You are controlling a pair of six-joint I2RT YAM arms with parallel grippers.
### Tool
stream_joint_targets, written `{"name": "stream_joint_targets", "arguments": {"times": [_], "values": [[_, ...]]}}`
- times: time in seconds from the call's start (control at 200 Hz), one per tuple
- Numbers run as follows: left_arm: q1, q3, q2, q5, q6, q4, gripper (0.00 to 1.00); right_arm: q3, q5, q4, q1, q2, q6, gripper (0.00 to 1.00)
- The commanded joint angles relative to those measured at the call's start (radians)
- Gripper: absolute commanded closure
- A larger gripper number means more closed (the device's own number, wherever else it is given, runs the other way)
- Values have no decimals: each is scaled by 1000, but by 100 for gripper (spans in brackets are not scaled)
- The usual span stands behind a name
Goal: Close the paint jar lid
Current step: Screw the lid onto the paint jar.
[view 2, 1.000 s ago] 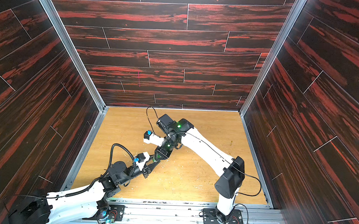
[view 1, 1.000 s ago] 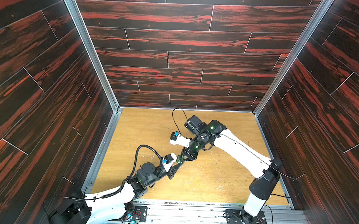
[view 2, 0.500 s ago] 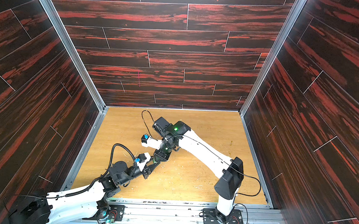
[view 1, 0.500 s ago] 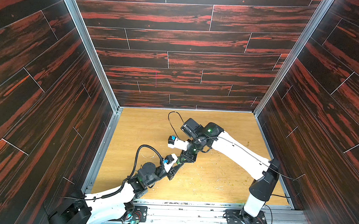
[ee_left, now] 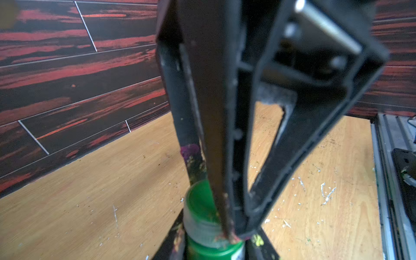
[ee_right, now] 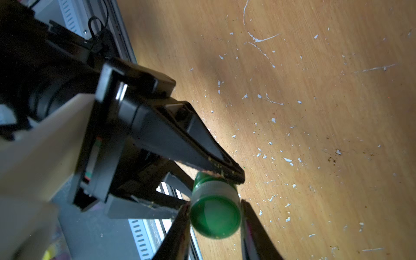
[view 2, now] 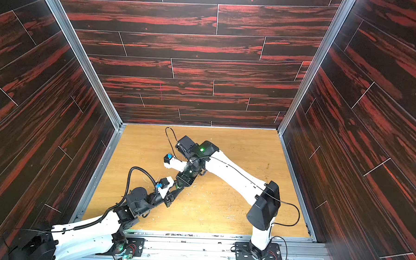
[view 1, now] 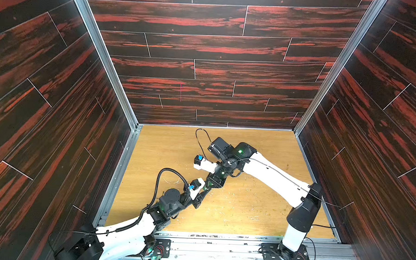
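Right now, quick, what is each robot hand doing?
Left gripper: closed, holding the paint jar.
Right gripper: closed, holding the lid at the jar's mouth.

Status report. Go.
Left tool shut on jar. Right tool shut on lid from above. Lid sits on jar; tightness unclear. No obstruction seen.

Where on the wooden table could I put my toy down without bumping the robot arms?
Bare table runs along the back wall, and a wide patch lies between the right arm and the front rail. It is crowded mid-table, where the left end effector and right end effector meet at the paint jar.
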Motion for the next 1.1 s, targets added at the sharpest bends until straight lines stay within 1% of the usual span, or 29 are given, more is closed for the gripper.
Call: {"name": "stream_joint_targets", "arguments": {"times": [0.0, 0.316, 0.551, 0.671, 0.927, 0.977, 1.097], "values": [[3, 40, -51, -52, 29, 137, 92, 15, -82, -39, 33, 56, 70, 72], [3, 32, -67, -81, 46, 169, 92, 32, -98, -35, 33, 62, 149, 72], [2, 22, -88, -81, 40, 151, 92, 46, -80, -49, 30, 69, 162, 68], [3, 20, -83, -76, 35, 148, 92, 53, -90, -49, 26, 60, 163, 63], [3, 9, -86, -71, 32, 141, 92, 52, -103, -47, 8, 41, 162, 57], [3, 6, -87, -71, 32, 138, 92, 53, -104, -50, 6, 38, 162, 53], [3, 7, -87, -70, 30, 135, 92, 52, -112, -44, 3, 26, 162, 47]]}}
